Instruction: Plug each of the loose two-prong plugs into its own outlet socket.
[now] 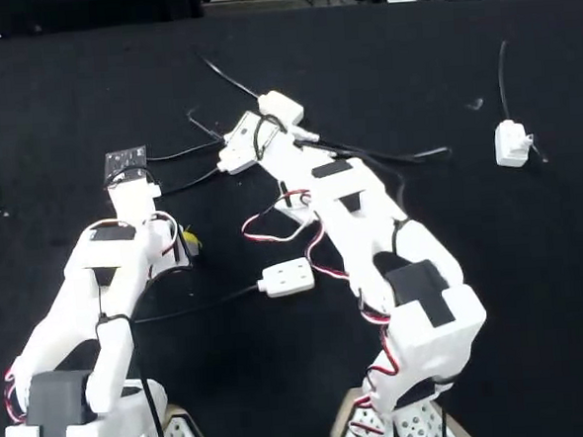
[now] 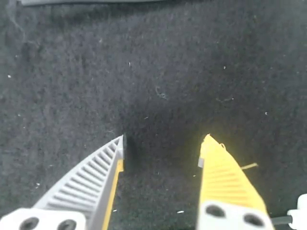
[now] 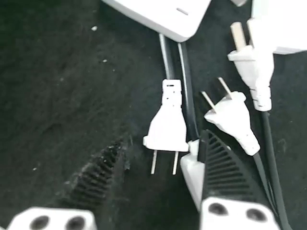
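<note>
Table: black cloth beneath both arms.
Outlet socket: white block lying flat between the arms, nothing plugged in.
Left end effector: beyond the outlet socket and to its left, fingers spread over bare cloth.
Right end effector: straight beyond the outlet socket, fingers spread, pinching nothing.
First plug: white, lying loose between those spread fingers.
Second plug: just beside the first.
Third plug: slightly farther.
Far block: white, well apart from the outlet socket, to its right.
</note>
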Motion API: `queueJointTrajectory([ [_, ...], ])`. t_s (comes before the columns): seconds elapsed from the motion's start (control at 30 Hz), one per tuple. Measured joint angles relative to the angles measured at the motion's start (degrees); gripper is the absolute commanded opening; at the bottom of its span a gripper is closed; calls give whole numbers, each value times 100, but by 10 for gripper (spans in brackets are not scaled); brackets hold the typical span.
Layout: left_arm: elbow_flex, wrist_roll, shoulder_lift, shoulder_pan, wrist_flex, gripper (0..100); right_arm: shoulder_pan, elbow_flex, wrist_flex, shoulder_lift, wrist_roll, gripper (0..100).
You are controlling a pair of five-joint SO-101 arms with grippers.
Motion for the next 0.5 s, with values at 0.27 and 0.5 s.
queueJointTrajectory([
  [0.27,0,0,0,0,0,252,-18,-44,114,-9,158,11],
  [0.5,0,0,0,0,-18,252,308,97,677,-545,-123,11],
])
